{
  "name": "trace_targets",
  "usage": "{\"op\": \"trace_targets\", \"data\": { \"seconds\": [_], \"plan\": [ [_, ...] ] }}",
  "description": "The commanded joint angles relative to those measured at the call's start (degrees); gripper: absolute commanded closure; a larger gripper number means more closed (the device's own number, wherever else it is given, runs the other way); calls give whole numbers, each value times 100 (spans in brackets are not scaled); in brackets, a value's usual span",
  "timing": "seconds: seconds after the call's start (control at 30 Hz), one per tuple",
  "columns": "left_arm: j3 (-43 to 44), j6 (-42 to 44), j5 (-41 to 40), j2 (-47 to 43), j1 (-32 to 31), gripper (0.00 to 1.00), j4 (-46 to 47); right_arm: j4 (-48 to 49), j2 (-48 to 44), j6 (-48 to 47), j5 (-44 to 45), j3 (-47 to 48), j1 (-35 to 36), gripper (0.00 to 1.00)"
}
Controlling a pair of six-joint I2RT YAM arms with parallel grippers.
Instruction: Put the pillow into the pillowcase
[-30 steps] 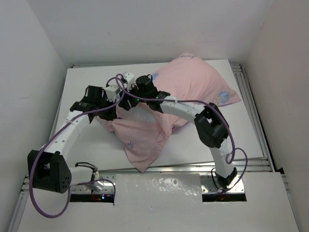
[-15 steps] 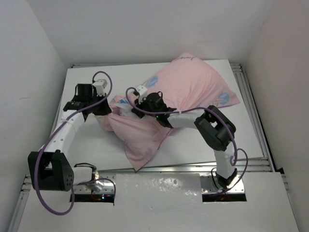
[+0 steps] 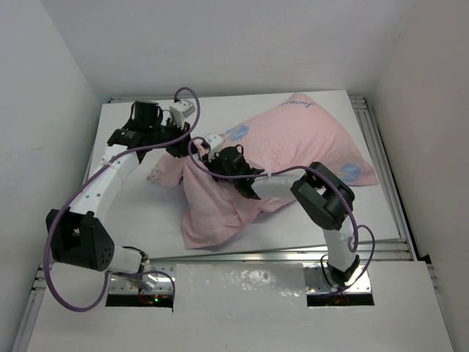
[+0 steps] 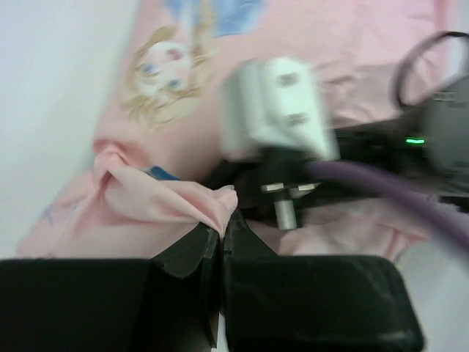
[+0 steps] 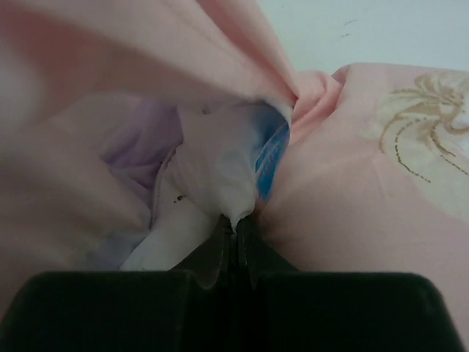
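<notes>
The pink pillowcase (image 3: 293, 139) lies across the white table, bulging at the back right where the pillow fills it, with a limp flap (image 3: 209, 216) hanging toward the front. My left gripper (image 3: 178, 149) is shut on a bunched fold of the pillowcase's edge (image 4: 172, 202) at the opening, jaws pressed together (image 4: 222, 220). My right gripper (image 3: 212, 158) reaches into the opening and is shut (image 5: 238, 220) on a white corner of the pillow (image 5: 212, 180), next to its blue tag (image 5: 270, 158). Pink cloth (image 5: 352, 198) surrounds that corner. The rest of the pillow is hidden.
White walls close in on the left, back and right. The table (image 3: 124, 128) ends in metal rails (image 3: 392, 198) on the right and at the front. Purple cables (image 3: 187, 99) loop over both arms. The right wrist's white camera housing (image 4: 275, 110) hangs just ahead of my left fingers.
The right gripper closed on the pillow's corner inside the opening. The left gripper swung back and right with the pillowcase edge. The filled bulk shifted right.
</notes>
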Motion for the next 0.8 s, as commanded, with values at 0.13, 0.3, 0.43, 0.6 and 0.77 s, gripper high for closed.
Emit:
{"op": "trace_targets", "data": {
  "seconds": [0.13, 0.3, 0.43, 0.6, 0.77],
  "plan": [
    [444, 2753, 1505, -457, -72, 100, -1775, -1223, 579, 956, -556, 267, 56, 100],
    [-1067, 3373, 971, -852, -72, 100, -1990, -397, 623, 2231, -644, 601, -358, 84],
    [-1465, 2618, 83, -1081, -63, 100, -1234, -737, 246, 1628, -776, 831, -376, 64],
    [-1554, 1914, -279, -1301, 209, 100, -740, -2016, -1520, 151, -671, 102, -376, 40],
    [-1580, 1360, -481, -1275, 377, 95, -371, -3443, -2514, -369, -1101, 285, -411, 24]
  ]
}}
